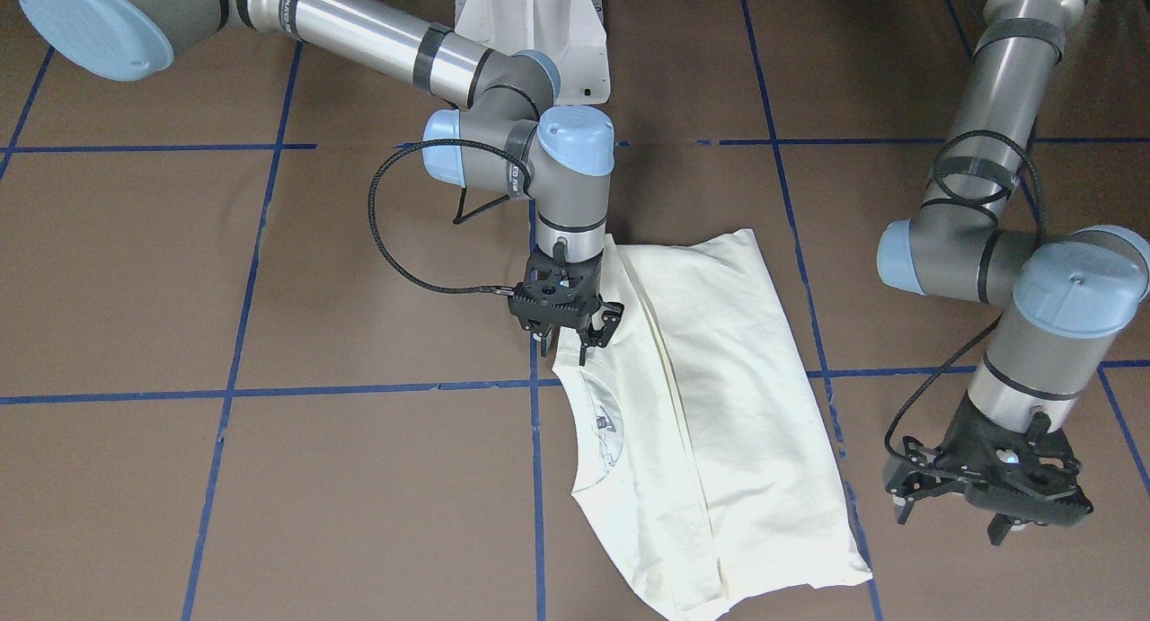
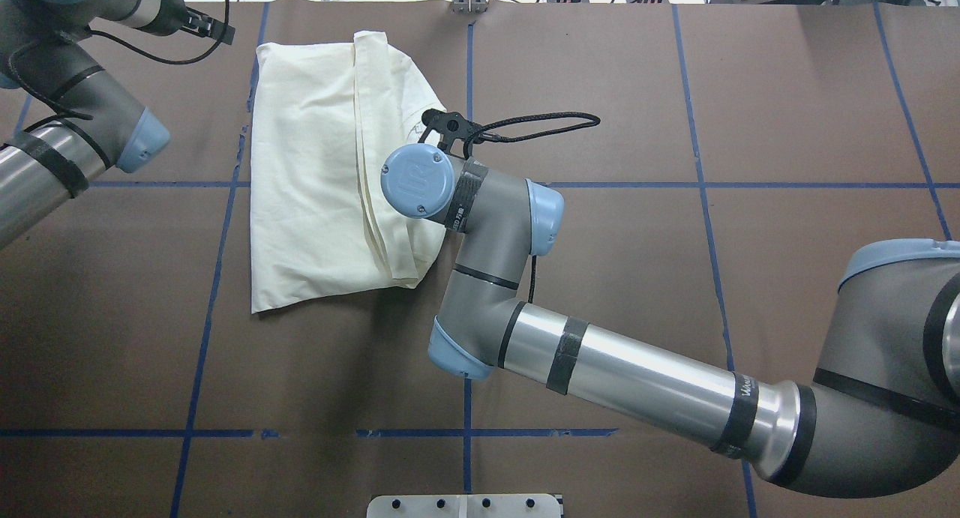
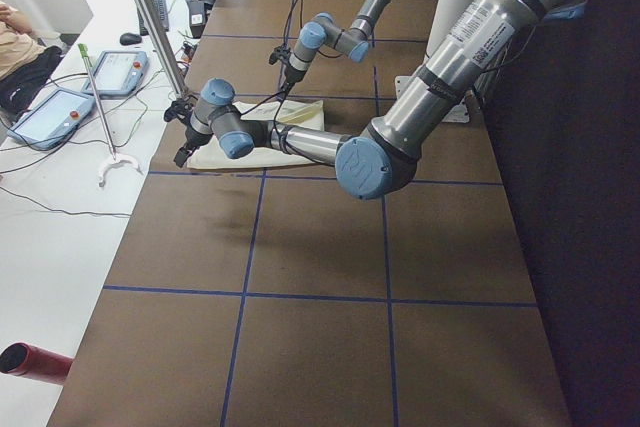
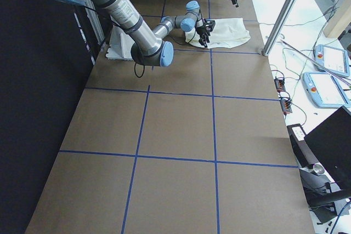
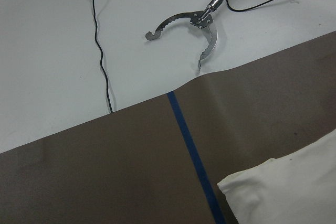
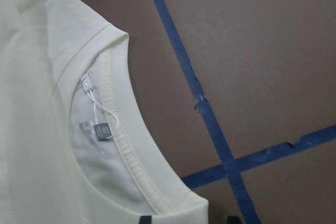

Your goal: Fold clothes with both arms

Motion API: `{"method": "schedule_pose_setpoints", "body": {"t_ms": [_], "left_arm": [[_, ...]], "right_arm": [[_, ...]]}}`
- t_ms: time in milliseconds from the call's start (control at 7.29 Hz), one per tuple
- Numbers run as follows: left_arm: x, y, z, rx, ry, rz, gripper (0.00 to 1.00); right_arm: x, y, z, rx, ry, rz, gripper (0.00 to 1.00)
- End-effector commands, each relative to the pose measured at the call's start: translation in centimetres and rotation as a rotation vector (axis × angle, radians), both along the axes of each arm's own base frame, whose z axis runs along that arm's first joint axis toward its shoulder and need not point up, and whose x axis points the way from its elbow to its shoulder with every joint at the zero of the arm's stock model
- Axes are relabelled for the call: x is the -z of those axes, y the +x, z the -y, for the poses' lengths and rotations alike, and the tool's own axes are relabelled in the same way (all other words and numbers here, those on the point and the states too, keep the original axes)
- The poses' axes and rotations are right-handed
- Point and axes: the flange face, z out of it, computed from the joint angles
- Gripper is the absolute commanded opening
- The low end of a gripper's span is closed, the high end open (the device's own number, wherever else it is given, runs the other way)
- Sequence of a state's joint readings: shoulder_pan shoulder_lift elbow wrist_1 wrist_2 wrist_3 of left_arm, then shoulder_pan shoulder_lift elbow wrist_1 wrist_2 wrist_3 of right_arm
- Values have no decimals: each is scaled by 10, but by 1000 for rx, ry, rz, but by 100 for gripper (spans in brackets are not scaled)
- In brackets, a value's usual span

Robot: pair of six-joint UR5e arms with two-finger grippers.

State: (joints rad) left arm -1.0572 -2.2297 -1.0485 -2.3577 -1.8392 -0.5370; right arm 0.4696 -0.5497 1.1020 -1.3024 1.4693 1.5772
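Hovering my right gripper (image 1: 564, 338) over the neckline (image 6: 126, 145) of the T-shirt (image 1: 737, 405), fingers half open, nothing pinched. Shirt lies folded lengthwise, plain cream side up, on the brown table (image 1: 359, 477), left of centre toward the far edge. My left gripper (image 1: 952, 520) hangs spread, near the shirt's far-left corner, off the cloth.

Cream T-shirt (image 1: 737, 396), folded lengthwise into a long strip, plain side up, neckline poking out along one edge, lying flat between the two grippers. Right gripper (image 1: 570, 338) half open right at the collar. Left gripper (image 1: 957, 518) spread, off the opposite side, not touching.
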Motion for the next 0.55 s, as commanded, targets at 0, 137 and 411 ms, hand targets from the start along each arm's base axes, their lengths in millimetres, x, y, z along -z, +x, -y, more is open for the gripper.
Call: {"method": "schedule_pose_setpoints", "body": {"t_ms": [0, 137, 411], "left_arm": [[-4, -2, -1, 1, -4, 2, 100], [-3, -1, -2, 0, -3, 2, 100], [-3, -1, -2, 1, -4, 1, 100]], "right_arm": [[-2, -7, -8, 7, 5, -6, 56], [-4, -9, -10, -1, 14, -14, 55], [-5, -9, -11, 0, 15, -16, 48]]}}
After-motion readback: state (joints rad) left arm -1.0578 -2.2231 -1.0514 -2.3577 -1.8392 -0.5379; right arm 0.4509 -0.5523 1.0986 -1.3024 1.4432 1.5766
